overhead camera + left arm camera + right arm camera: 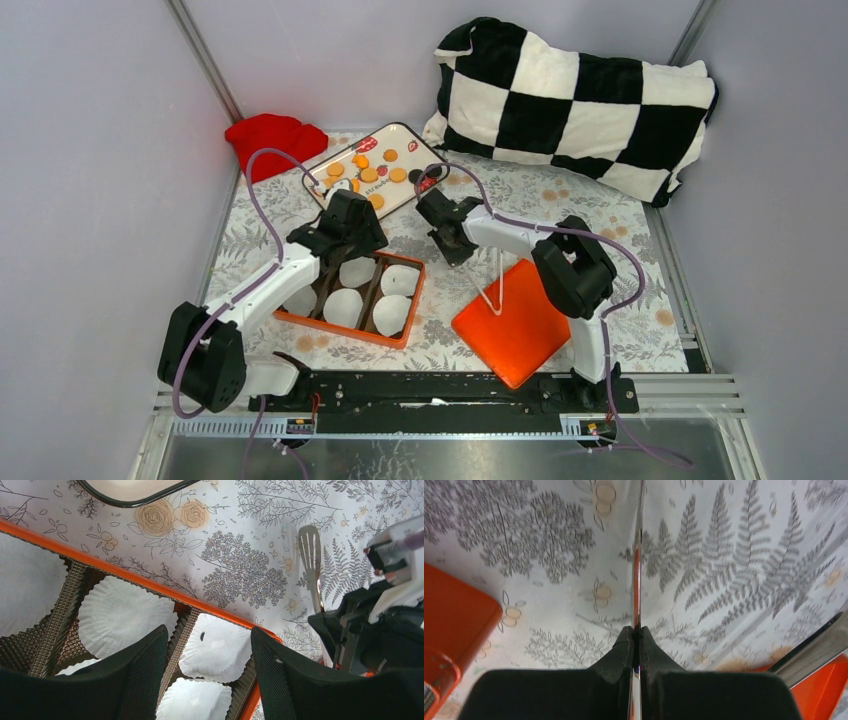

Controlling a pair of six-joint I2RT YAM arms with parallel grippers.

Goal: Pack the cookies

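Note:
Several orange-yellow cookies (369,175) and a few black ones lie on a white, dark-rimmed tray (345,152) at the back. An orange box (345,328) holds white paper liners (392,312) in its compartments. My left gripper (362,238) is open and empty over the box's far edge. In the left wrist view, liners (117,615) lie below its fingers (209,629). My right gripper (442,212) is shut on one arm of a pair of metal tongs (638,555), seen edge-on. The tongs' slotted head (310,545) hovers over the patterned cloth.
An orange lid (512,320) lies at the front right with the bent end of the metal tongs over it. A black-and-white checked pillow (575,100) fills the back right. A red cloth (275,140) sits at the back left. Grey walls enclose the table.

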